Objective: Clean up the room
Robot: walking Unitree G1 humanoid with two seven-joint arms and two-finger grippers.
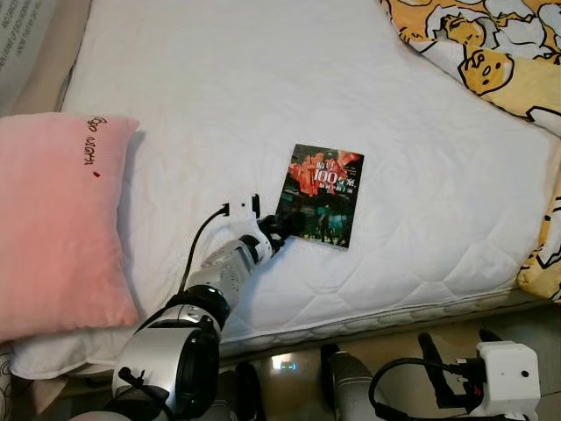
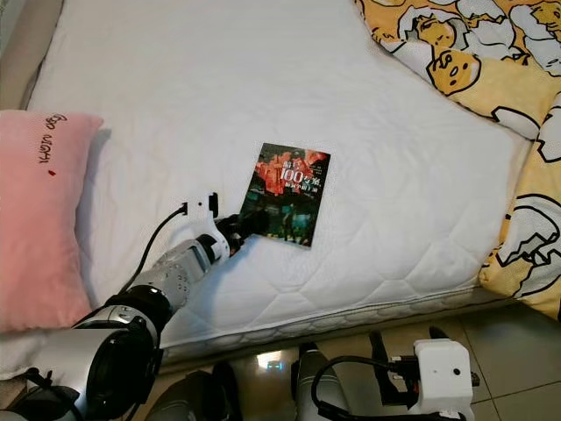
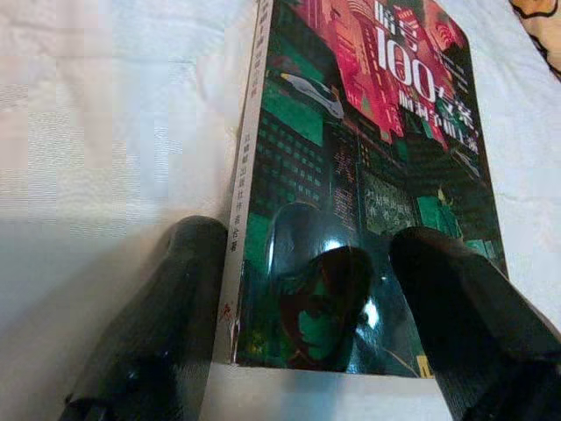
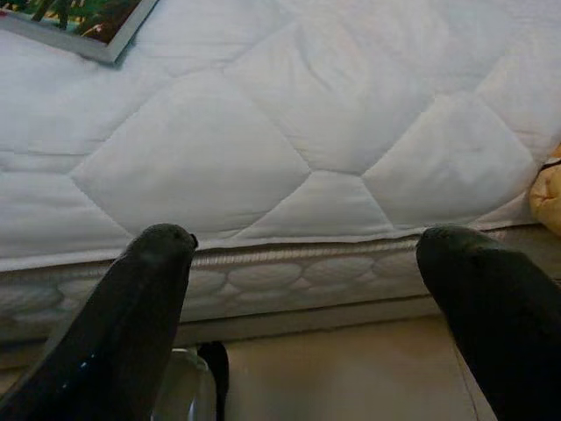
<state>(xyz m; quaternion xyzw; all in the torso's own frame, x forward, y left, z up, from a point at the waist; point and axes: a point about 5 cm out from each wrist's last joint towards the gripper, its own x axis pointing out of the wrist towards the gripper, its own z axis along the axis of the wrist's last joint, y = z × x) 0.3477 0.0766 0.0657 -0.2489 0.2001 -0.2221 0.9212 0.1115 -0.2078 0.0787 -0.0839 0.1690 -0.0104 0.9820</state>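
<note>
A book (image 1: 322, 195) with a dark green and red cover lies flat on the white quilted mattress (image 1: 263, 88), near its front edge. My left gripper (image 1: 279, 230) is at the book's near left corner. In the left wrist view the left gripper (image 3: 307, 241) is open: one finger (image 3: 166, 307) lies on the mattress beside the spine, and the other (image 3: 465, 307) is over the cover (image 3: 368, 175). My right gripper (image 4: 307, 239) hangs open and holds nothing, low beside the bed's edge above the floor.
A pink pillow (image 1: 53, 219) lies on the bed's left side. A yellow cartoon-print blanket (image 1: 491, 53) covers the far right corner and drapes over the right edge. Beige floor tiles (image 1: 394, 342) run along the bed's front, where my right wrist's white box (image 1: 508, 373) hangs.
</note>
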